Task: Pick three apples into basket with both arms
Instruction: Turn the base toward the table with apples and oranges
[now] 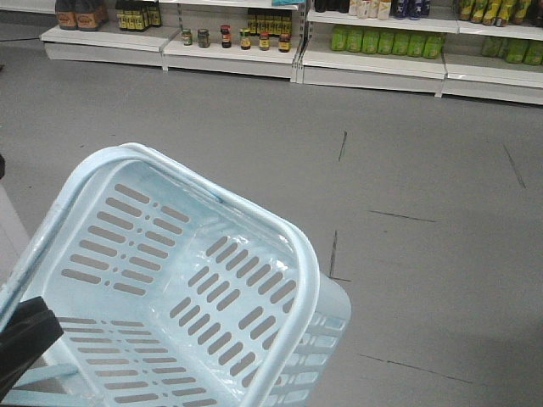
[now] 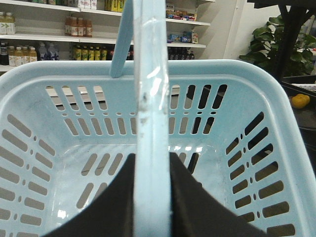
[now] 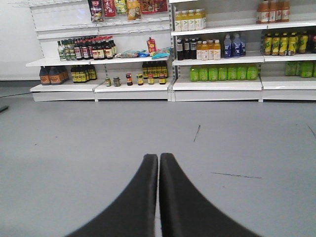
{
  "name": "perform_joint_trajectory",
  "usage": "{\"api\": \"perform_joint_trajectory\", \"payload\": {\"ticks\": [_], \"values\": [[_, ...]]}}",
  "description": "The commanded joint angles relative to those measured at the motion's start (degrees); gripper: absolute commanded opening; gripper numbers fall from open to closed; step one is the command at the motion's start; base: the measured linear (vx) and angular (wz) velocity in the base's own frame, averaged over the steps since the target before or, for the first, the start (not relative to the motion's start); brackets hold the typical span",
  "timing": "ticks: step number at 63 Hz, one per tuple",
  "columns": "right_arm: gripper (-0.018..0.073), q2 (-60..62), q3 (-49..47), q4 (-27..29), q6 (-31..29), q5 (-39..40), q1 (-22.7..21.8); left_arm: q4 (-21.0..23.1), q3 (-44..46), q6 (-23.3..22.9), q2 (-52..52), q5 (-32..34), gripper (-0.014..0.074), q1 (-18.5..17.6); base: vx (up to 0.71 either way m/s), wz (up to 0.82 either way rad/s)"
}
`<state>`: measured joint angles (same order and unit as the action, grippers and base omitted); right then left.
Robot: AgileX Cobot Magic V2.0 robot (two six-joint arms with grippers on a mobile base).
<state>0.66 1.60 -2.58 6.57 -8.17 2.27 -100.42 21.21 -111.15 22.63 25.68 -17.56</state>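
Pale-blue plastic is filling the lower left of the front view: the basket (image 1: 307, 280) is hanging tilted above the grey floor (image 1: 424, 170), its slotted inside empty. The left gripper (image 1: 25, 343) is showing as a dark shape at its near edge. No apples are appearing here.

From the left wrist, the handle (image 2: 150, 98) is running straight up the middle. The jaws are clamping it from both sides, so the basket is hanging from this arm. A yellow-orange fruit (image 2: 300, 101) is lying on a dark surface at the far right, well apart from the basket, and it is not one of the apples.

From the right wrist, the right gripper (image 3: 159, 158) is pointing across the floor towards the shelves (image 3: 217, 84), its jaws pressed together on nothing.

Judging by this, the carrying arm should be levelling the basket and steadying it, since a tilted basket may let fruit roll out. The right arm should be turning to find the apples and spreading its jaws before reaching.
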Motion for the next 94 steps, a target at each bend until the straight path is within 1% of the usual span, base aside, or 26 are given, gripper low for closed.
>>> {"api": "perform_joint_trajectory", "payload": {"ticks": [1, 94], "values": [[-0.0004, 0.75, 0.79, -0.42, -0.62, 4.47, -0.3, -2.88, 1.86, -0.66, 0.32, -2.08, -0.0006, -0.06, 0.2, -0.06], [-0.0004, 0.75, 0.79, -0.42, -0.62, 4.47, -0.3, -2.88, 1.86, -0.66, 0.32, -2.08, -0.0006, -0.06, 0.26, -0.15]]}}
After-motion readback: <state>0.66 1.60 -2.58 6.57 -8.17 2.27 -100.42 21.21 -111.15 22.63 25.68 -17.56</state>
